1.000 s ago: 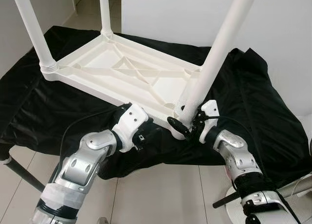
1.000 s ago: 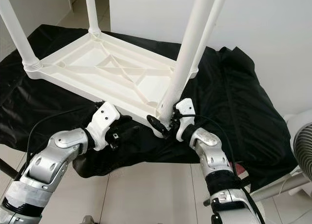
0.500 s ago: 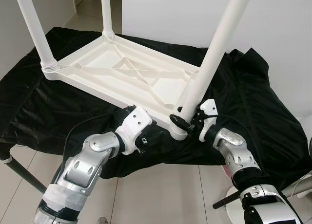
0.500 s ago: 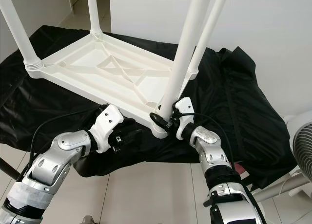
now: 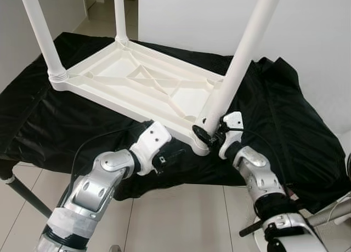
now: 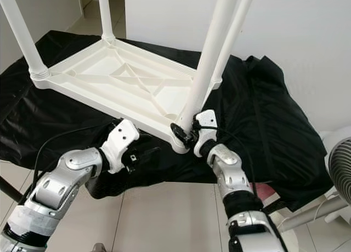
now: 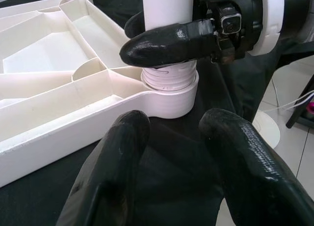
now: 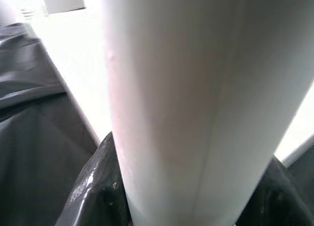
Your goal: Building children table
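Four legs up now: right gripper clamps the near white plastic leg, straighter than before, seated in upturned white tabletop. Left gripper open beside socket.

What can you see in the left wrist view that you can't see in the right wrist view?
The left wrist view alone shows the threaded socket where the leg screws into the table's corner, the ribbed underside of the upturned table, and the left gripper open, hovering over the black cloth just short of that corner. The right wrist view alone gives a very close look up the smooth white shaft, with the right gripper's fingers hugging both its sides. Both share the white table leg and the right gripper clamped on it.
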